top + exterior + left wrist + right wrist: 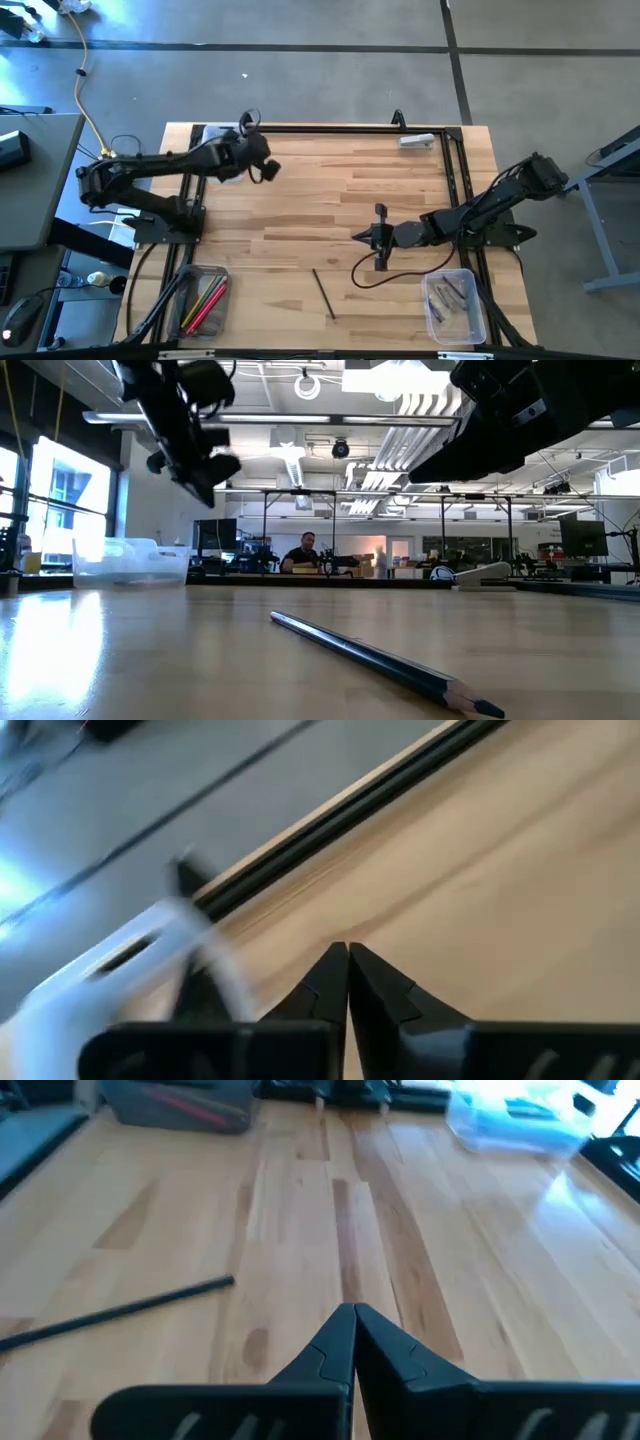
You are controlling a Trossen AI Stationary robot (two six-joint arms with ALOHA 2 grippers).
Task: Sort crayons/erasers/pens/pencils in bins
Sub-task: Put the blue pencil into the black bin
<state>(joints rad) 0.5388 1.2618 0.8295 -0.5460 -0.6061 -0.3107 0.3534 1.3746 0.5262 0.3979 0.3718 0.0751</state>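
Note:
A dark pencil [323, 293] lies flat on the wooden table near its front edge, also seen in the low view [380, 660] and the right wrist view [120, 1315]. Three bins stand at the corners. The near-left one [205, 300] holds red, yellow and green sticks. The near-right one [455, 305] holds grey ones. A clear one [218, 135] is at the far left. My left gripper [268, 168] hangs shut and empty above the table beside the clear bin. My right gripper [380, 238] is shut and empty over the table's middle, to the far right of the pencil.
A white object [418, 141] lies at the far right by the black rail [340, 128] along the far edge. A black cable [365, 275] hangs in a loop from my right arm. Bare wood lies between the two arms.

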